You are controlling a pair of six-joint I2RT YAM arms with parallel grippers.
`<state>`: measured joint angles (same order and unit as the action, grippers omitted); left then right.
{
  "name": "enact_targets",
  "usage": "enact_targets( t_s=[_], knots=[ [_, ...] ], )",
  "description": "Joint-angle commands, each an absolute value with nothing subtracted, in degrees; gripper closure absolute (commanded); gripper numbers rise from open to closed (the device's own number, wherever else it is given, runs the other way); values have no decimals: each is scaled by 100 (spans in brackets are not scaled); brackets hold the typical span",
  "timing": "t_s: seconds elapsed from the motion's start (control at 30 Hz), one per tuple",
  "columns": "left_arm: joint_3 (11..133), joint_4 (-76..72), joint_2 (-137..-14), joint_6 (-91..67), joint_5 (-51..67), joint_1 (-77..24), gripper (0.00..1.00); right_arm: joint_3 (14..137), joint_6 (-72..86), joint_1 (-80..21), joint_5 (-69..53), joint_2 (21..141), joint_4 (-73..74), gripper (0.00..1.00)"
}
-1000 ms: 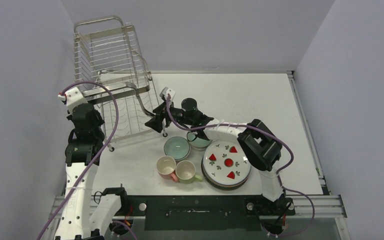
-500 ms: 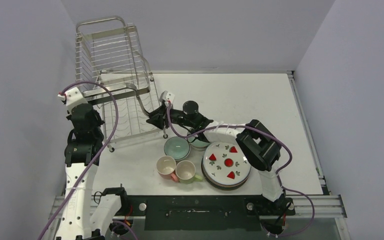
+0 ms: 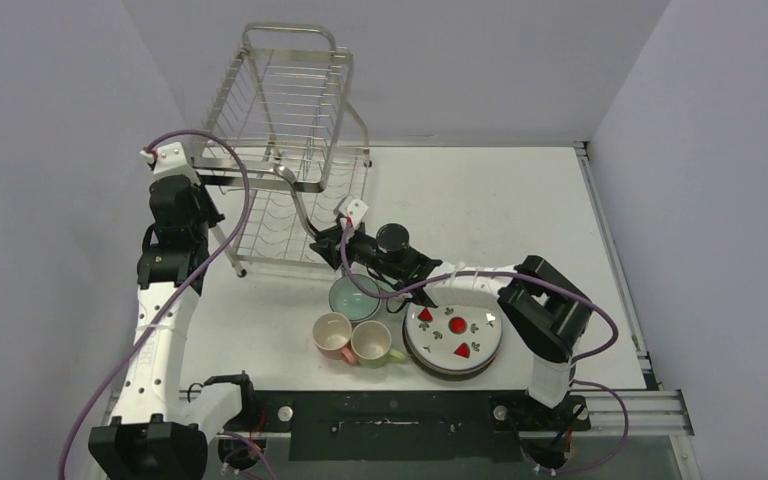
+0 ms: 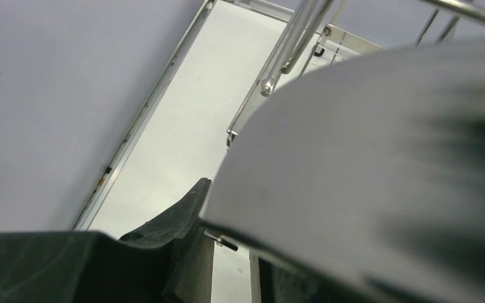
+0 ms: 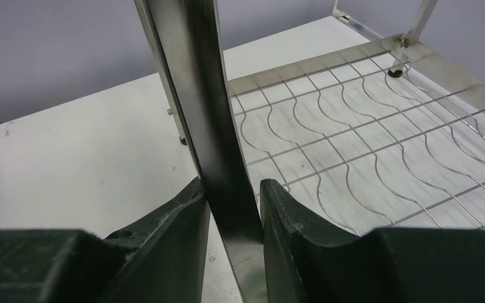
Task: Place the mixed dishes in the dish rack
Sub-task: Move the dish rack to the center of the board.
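The dish rack (image 3: pixel 290 100), a tall steel wire frame, stands at the far left-centre of the table. My right gripper (image 3: pixel 328 240) is shut on its front steel tube (image 5: pixel 189 76), with both fingers pressed on it in the right wrist view (image 5: pixel 230 189). My left gripper (image 3: pixel 198 192) is at the rack's left frame. One of its fingers (image 4: pixel 177 221) rests against a blurred tube (image 4: pixel 353 158) that hides the other. On the table sit a stack topped by the strawberry plate (image 3: pixel 455 330), a mint-green bowl (image 3: pixel 353 297), a pink mug (image 3: pixel 332 333) and a green mug (image 3: pixel 372 342).
The grey side wall runs close along the left of the rack and my left arm. The rack's wavy wire floor (image 5: pixel 353 139) lies just beyond my right fingers. My right forearm (image 3: pixel 460 278) crosses above the bowls. White table (image 3: pixel 500 200) lies to the right of the rack.
The rack has shifted right and away from the left wall, turning as it went. Both grippers moved with it, the left arm reaching farther back.
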<state>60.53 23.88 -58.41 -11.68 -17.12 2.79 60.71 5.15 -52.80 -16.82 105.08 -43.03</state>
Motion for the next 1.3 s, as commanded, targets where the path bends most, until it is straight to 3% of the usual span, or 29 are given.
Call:
enact_targets(
  t_s=[0.0, 0.27, 0.5, 0.57, 0.63, 0.97, 1.07, 1.27],
  knots=[
    [6085, 1812, -6525, -1620, -1178, 480, 100, 5816, 756, -5570, -1589, 10004, -4460, 100],
    [6567, 1496, -7262, -1523, -968, 541, 99, 5904, 755, -6068, -1278, 10221, -4507, 100],
    [6540, 1691, -7295, -1717, -1069, 606, 63, 6393, 751, -6261, -915, 10576, -4193, 99],
    [6397, 1730, -7109, -1796, -1257, 606, 51, 6458, 712, -6260, -775, 10577, -4087, 88],
    [6311, 1901, -6918, -1891, -1422, 606, 45, 6510, 661, -6254, -702, 10557, -3989, 75],
    [6068, 2965, -6040, -2233, -1290, 606, 35, 6627, 356, -6232, -303, 10232, -3549, 26],
    [5939, 3203, -5720, -2344, -1170, 606, 31, 6507, 299, -6151, -186, 10002, -3430, 16],
    [5711, 3707, -5117, -2609, -533, 603, 27, 6218, 160, -5818, -87, 9336, -2891, 7]
  ],
)
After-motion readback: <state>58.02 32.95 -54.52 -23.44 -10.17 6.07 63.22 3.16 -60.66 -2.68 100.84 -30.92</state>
